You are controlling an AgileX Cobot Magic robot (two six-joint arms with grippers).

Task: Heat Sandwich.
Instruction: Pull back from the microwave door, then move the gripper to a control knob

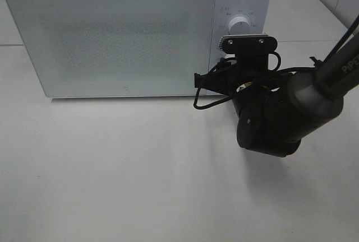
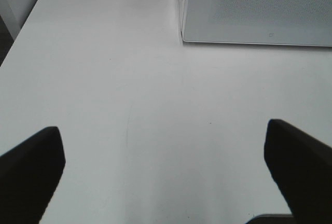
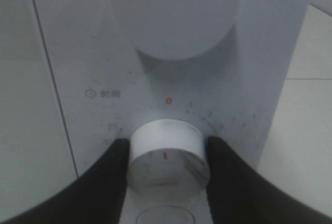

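Observation:
The sandwich is out of view. The white microwave point(image 1: 112, 35) stands at the back of the table with its frosted door closed. My right gripper point(image 3: 167, 149) is shut on the lower timer knob point(image 3: 166, 172) of the control panel, one black finger pressed against each side. In the high view the right arm point(image 1: 275, 119) and its wrist camera cover that knob. My left gripper point(image 2: 163, 141) hangs open over bare table in front of the microwave's lower left corner point(image 2: 184, 37), with nothing between its fingers point(image 2: 31, 172).
The upper power knob point(image 1: 241, 23) sits above the timer knob, large and white point(image 3: 176, 11). The white table point(image 1: 112, 169) stretches in front of the microwave. A black cable point(image 1: 210, 93) loops off the right wrist.

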